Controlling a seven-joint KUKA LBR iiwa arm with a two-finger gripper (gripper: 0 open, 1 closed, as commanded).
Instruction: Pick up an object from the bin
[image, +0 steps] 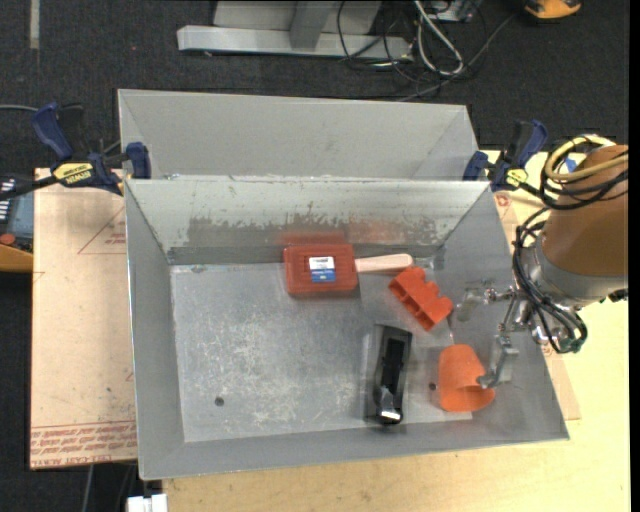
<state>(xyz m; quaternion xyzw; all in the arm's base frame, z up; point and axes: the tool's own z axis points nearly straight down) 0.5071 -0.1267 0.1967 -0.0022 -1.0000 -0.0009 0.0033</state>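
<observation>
My gripper (484, 338) hangs low over the right side of the bin and stands open, with only bin floor between its thin metal fingers. The nearer fingertip (489, 378) is at the right edge of an orange cup (458, 381) lying on its side near the front right corner. The other fingertip (474, 296) points toward an orange-red blocky plastic piece (420, 298) just to its left. A black oblong thing (388, 376) lies left of the cup.
A red box with a white and blue label (320, 271) lies by the back wall, with a pale pink stick (385, 264) jutting from behind it to the right. The arm with its cables comes in over the right rim.
</observation>
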